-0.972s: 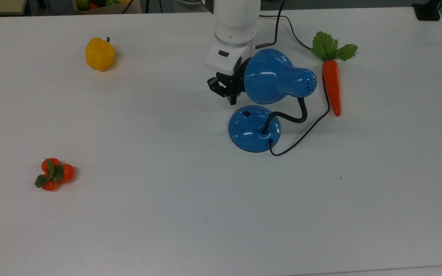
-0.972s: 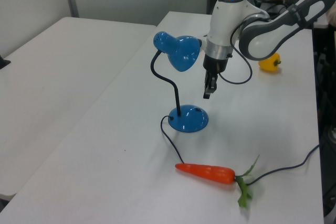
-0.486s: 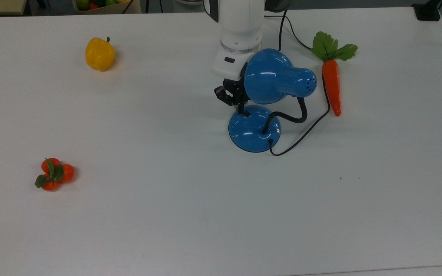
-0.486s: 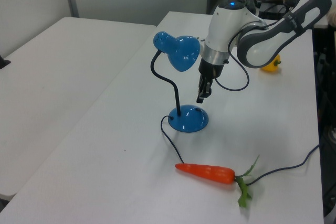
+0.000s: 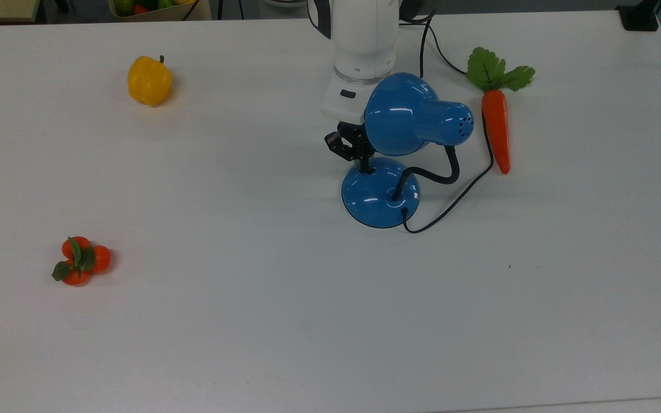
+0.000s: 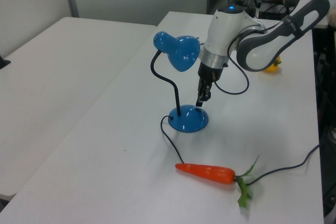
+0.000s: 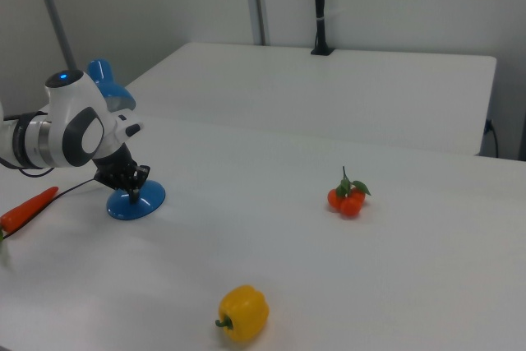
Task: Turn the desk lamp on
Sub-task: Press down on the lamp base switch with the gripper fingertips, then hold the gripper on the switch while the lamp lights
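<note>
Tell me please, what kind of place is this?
Probably a robotics lab or test room. A robot arm works on a plain white table among toy props, a plastic carrot and a yellow bell pepper, with more white tables beyond.

Toy produce scattered on a white tabletop (image 5: 284, 321)

A yellow bell pepper (image 5: 149, 80) sits toward the top view's upper left, and a cluster of small tomatoes with green leaves (image 5: 80, 261) lies well apart from it at the top view's lower left. A carrot with a green leafy top (image 5: 495, 117) lies toward the top view's upper right, leaves pointing to the far edge. A second white table (image 7: 329, 88) stands behind in the right view.
</note>
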Controlling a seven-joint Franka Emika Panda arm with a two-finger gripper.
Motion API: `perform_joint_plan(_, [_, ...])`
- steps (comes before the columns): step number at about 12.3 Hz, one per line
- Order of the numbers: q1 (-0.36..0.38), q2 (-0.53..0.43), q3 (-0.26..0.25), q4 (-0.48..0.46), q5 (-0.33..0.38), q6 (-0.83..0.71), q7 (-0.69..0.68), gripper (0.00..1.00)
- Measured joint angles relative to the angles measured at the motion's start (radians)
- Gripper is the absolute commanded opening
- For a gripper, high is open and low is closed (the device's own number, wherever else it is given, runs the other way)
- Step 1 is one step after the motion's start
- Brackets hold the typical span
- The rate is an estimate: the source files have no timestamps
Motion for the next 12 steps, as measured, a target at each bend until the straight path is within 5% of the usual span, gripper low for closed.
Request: perform_joint_plan(12, [0.000,0.023,0.025,0.014,0.000,0.031,0.000,0.00])
